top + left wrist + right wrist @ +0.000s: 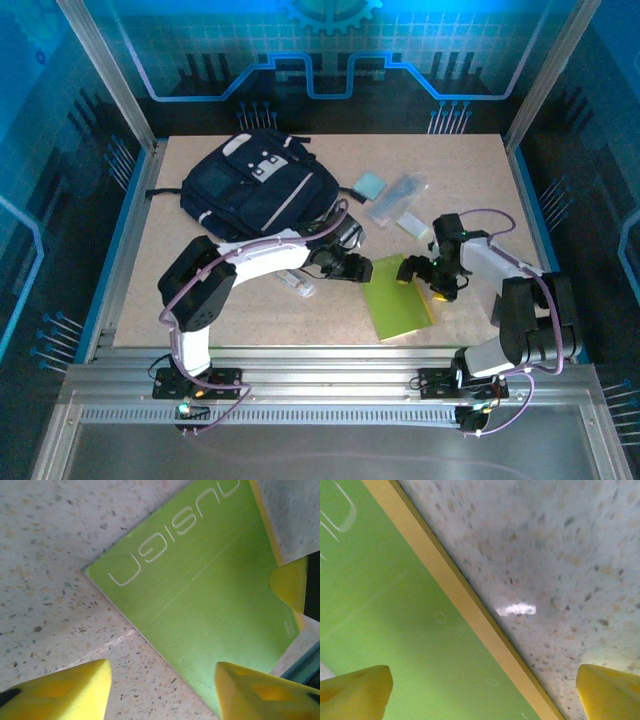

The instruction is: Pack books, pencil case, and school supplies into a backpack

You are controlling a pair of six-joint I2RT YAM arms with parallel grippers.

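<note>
The lime-green book [400, 298] lies flat on the table, right of centre. Its yellow spine shows as a thin strip [470, 611] along one edge [265, 525]. My left gripper [352, 268] is low at the green book's left edge [210, 590]. Its jaws are open [162, 695], one finger over the table and one over the cover. My right gripper [428, 277] is open [482, 695] across the green cover [395, 630] and the table at the book's far right edge. The navy backpack [250, 185] lies at the back left.
A pale-blue pad [370, 185], the clear pencil case [400, 193] and a cream pad [412, 224] lie behind the book. A short clear tube [297, 285] rests under my left forearm. One yellow fingertip [292, 582] of my right gripper shows at the book's far side.
</note>
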